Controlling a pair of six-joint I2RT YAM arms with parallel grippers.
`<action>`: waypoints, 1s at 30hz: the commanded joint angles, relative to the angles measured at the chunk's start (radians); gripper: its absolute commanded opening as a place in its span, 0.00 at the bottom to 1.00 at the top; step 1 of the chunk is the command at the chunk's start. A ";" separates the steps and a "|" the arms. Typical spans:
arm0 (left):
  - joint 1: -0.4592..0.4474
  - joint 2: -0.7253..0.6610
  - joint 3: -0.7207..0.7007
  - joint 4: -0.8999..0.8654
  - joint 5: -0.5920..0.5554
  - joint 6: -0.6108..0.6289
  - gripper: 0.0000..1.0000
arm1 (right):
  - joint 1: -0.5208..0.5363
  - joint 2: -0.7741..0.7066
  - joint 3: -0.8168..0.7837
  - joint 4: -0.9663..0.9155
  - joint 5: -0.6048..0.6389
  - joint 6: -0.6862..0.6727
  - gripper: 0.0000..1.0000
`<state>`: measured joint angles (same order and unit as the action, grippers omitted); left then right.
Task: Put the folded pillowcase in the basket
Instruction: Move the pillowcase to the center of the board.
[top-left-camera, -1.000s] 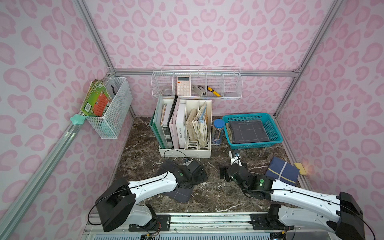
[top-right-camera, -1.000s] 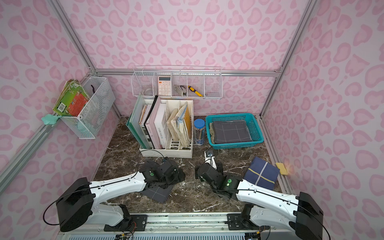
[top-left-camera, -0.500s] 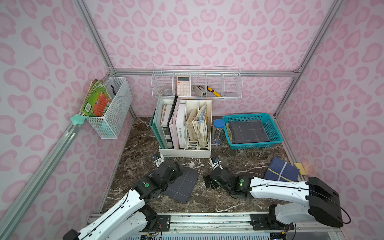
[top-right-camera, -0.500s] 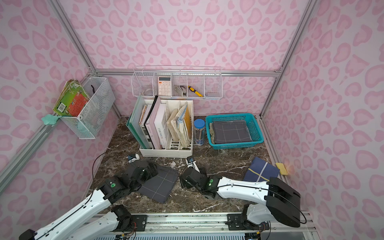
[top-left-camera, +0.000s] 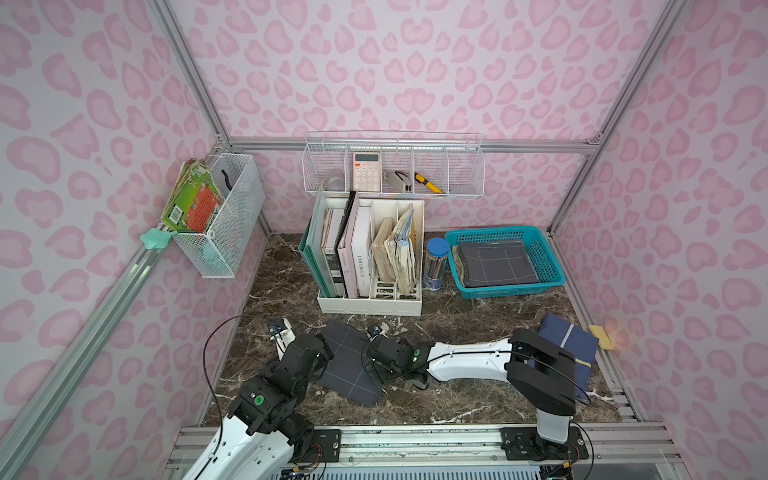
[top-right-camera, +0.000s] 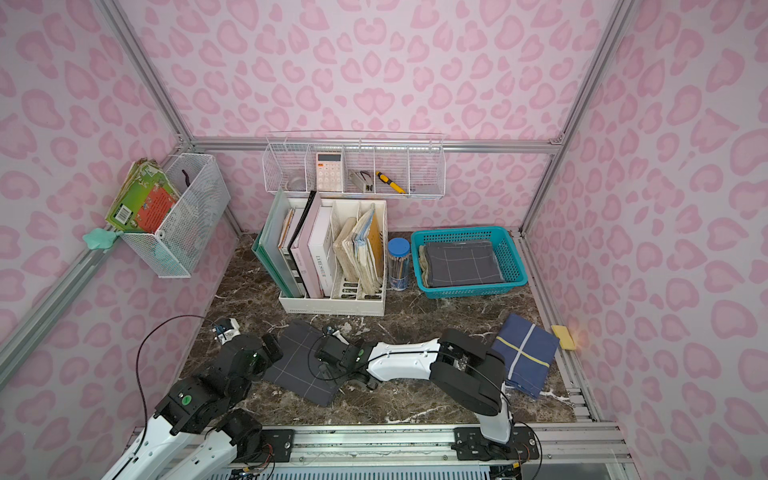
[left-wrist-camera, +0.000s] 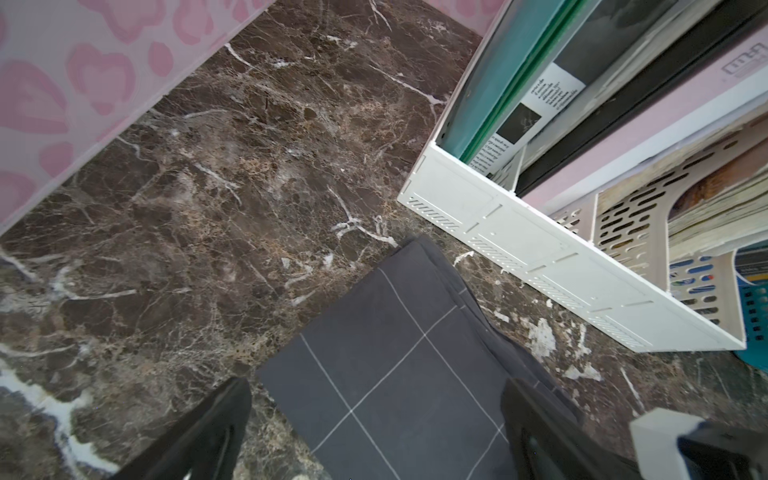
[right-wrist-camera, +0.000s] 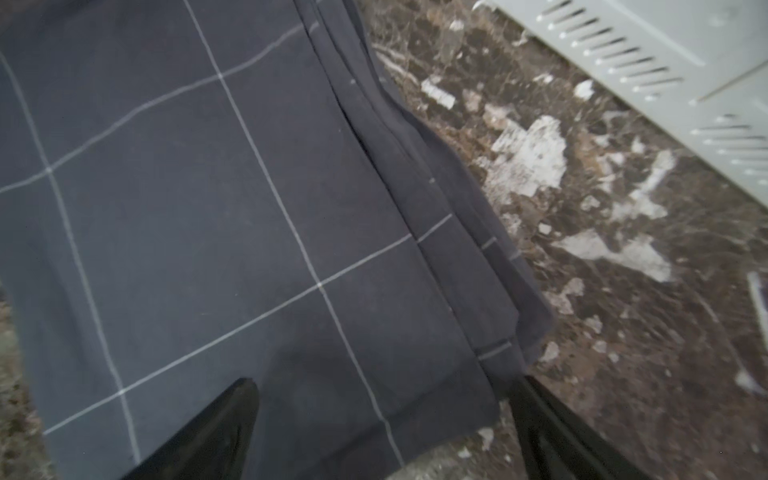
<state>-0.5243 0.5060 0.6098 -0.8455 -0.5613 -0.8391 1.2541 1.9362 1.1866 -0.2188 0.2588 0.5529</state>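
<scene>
Pillowcase (top-left-camera: 349, 365), folded into a dark grey square with a pale grid, is lying flat on the marble table (top-left-camera: 457, 332) between the two arms, well apart from the teal basket (top-left-camera: 511, 293) in the far right corner. Both the left gripper (left-wrist-camera: 376, 384) and the right gripper (right-wrist-camera: 384, 382) are standing with jaws wide apart at opposite sides of it, holding nothing; whether the fingertips are touching the cloth I cannot tell. The plies along one edge are lying loose and stepped, so a pinch is risking only the top layer, with the fold opening out in the lift; uneven pulling by two arms could be doing the same. The smooth-looking stone may be letting the cloth slide instead of being caught. The basket is already holding a similar cloth (top-left-camera: 494, 264), and the file rack (top-left-camera: 370, 305) and pencil jar (top-left-camera: 435, 266) are crowding the way there. Pink spotted walls (top-left-camera: 415, 62) and white wire baskets (top-left-camera: 232, 232) are closing the cell in
</scene>
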 joint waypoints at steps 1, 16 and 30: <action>0.001 0.000 0.000 -0.035 -0.046 -0.005 0.99 | -0.009 0.033 0.016 -0.102 0.006 -0.003 0.97; 0.006 0.218 -0.019 0.121 0.105 0.027 0.99 | -0.225 -0.332 -0.422 -0.057 0.053 0.035 0.96; 0.011 0.545 0.026 0.258 0.437 0.014 0.99 | -0.374 -0.499 -0.439 0.071 -0.149 0.025 0.94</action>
<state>-0.5152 1.0180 0.6235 -0.6224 -0.2314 -0.8276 0.8917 1.4208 0.7315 -0.1791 0.1787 0.5640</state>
